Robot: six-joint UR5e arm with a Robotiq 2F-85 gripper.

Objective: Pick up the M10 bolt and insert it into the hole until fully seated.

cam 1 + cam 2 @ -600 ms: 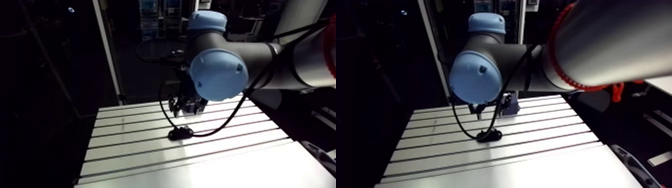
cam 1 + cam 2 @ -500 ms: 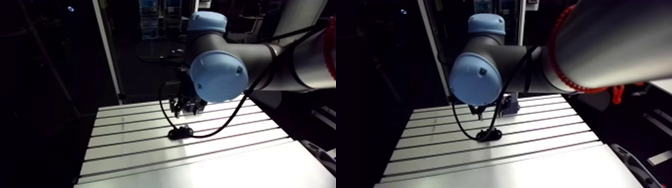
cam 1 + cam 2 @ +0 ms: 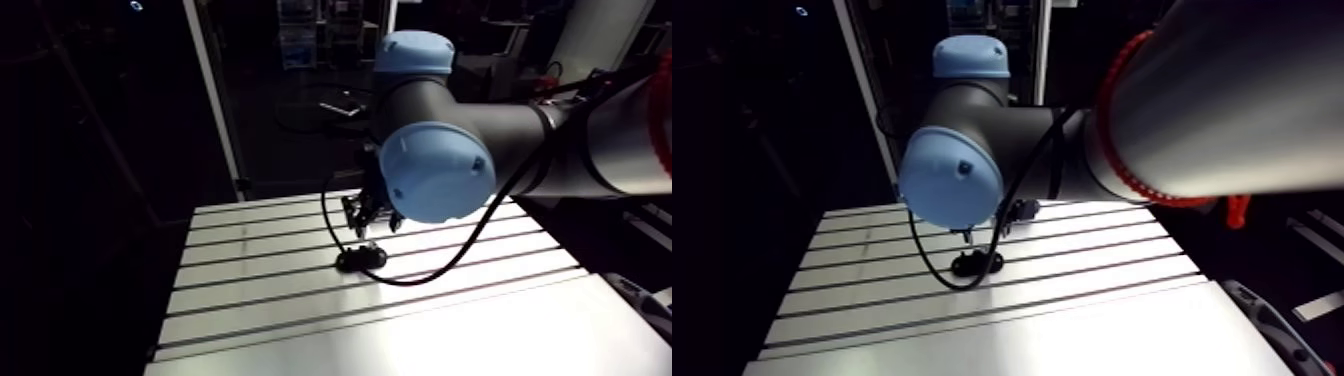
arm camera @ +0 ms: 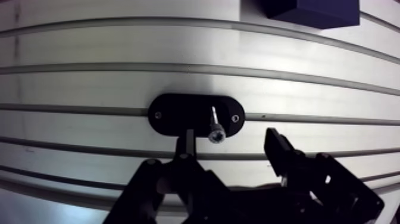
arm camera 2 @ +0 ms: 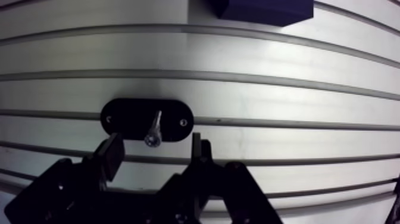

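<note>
1 bolt [image 4: 215,127], 1 black plate [image 4: 172,114]

Table [image 4: 89,86]: slotted aluminium, pale, matte sheen, brightest patch just ahead of pincer [image 4: 231,136]. Parallel grooves [image 4: 71,68] run crosswise to pincer's reach; several ahead of it, others under and behind it. Dark block [image 4: 309,11]: boxy, flat-faced, blue-black, resting on table well ahead of pincer and off to one side, not centred; only near corner and edges show, rest out of view. Arm view: nearer camera than pincer, grooved zone gives way to plain smooth panel [image 3: 480,340].
</note>
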